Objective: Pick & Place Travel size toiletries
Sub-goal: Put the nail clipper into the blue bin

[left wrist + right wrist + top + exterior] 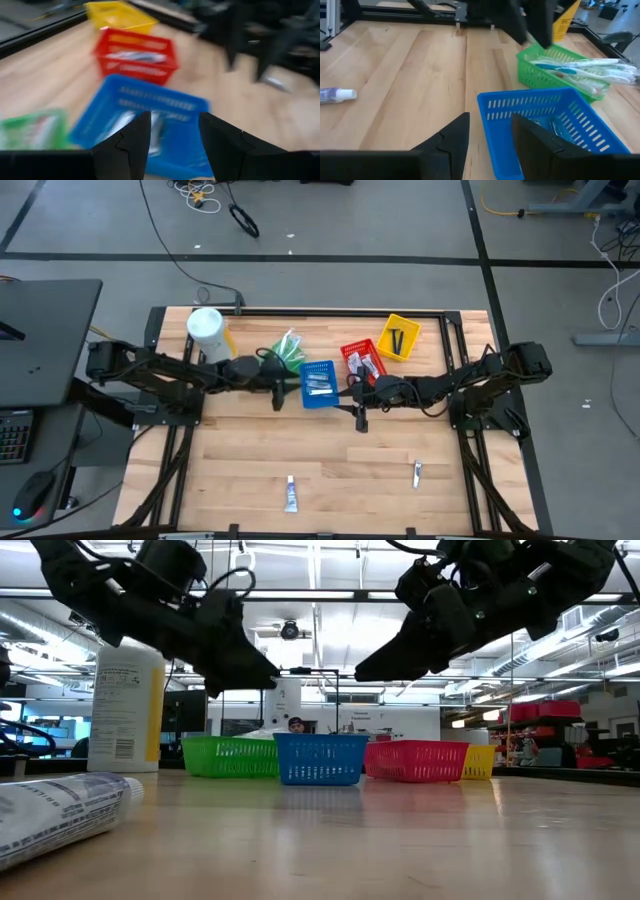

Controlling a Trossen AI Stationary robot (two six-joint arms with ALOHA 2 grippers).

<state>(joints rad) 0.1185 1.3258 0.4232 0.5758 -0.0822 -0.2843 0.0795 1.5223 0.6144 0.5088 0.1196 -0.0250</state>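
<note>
A row of mesh baskets stands at the far side of the table: green [288, 352] with toothbrushes [580, 67], blue [318, 383] with silver tubes [156, 129], red [362, 362], and yellow [398, 337] with dark razors. Two small tubes lie on the near half of the table, one white-purple [291, 493], one silver [417, 472]. My left gripper [280, 392] hovers open just left of the blue basket [150, 115]. My right gripper [360, 416] hovers open just right of the blue basket [555, 125]. Both are empty.
A big white canister [207, 332] stands at the far left, beside the green basket. In the low view a tube [60, 815] lies close at the near left. Bare wood [240, 460] stretches across the near half of the table. A metal frame [320, 311] rims the table.
</note>
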